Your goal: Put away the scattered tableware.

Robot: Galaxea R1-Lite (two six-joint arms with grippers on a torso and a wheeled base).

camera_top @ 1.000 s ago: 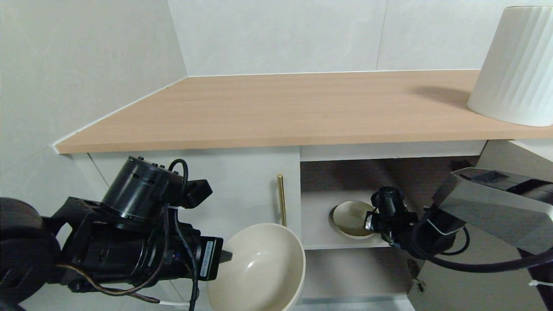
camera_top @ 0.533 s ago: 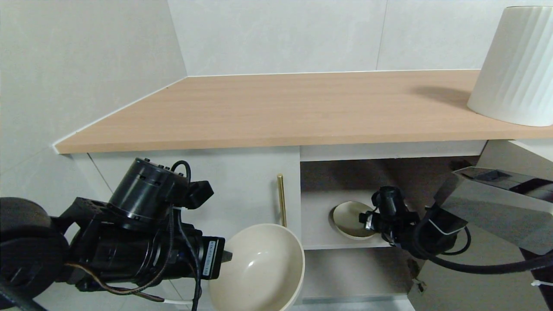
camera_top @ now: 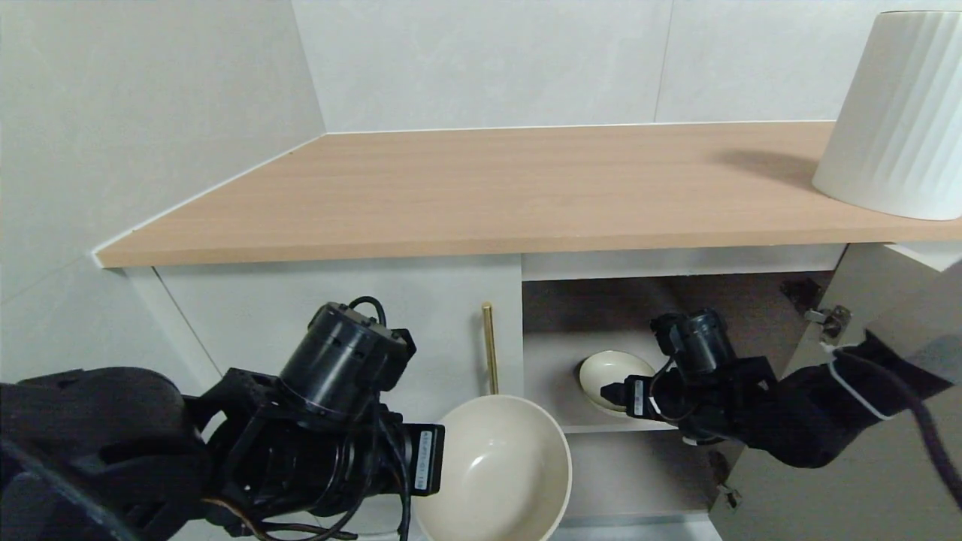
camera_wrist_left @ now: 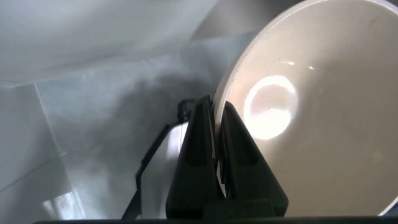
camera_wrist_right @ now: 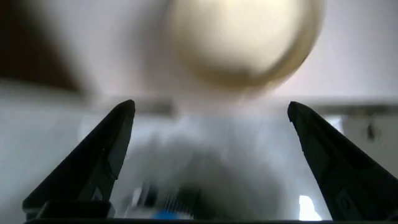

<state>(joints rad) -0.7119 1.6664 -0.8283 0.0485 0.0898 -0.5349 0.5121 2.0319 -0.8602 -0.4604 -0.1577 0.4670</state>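
My left gripper (camera_top: 440,469) is shut on the rim of a large cream bowl (camera_top: 492,469), held low in front of the closed cabinet door. In the left wrist view the fingers (camera_wrist_left: 214,134) pinch the bowl's (camera_wrist_left: 311,106) edge. A second cream dish (camera_top: 612,379) lies on the shelf (camera_top: 549,406) inside the open cabinet compartment. My right gripper (camera_top: 612,391) is at the front of that shelf, right beside the dish. In the right wrist view its fingers (camera_wrist_right: 115,149) stand wide apart with nothing between them, and the dish (camera_wrist_right: 245,40) is just beyond them.
A wooden countertop (camera_top: 496,188) runs above the cabinet, with a white ribbed lampshade-like object (camera_top: 898,113) at its right end. A brass handle (camera_top: 489,346) marks the closed left door. The right door (camera_top: 834,421) hangs open at the right. Walls close off the left and back.
My left arm has moved to the right with the bowl. The right arm has changed its pose and pulled back slightly from the dish on the shelf.
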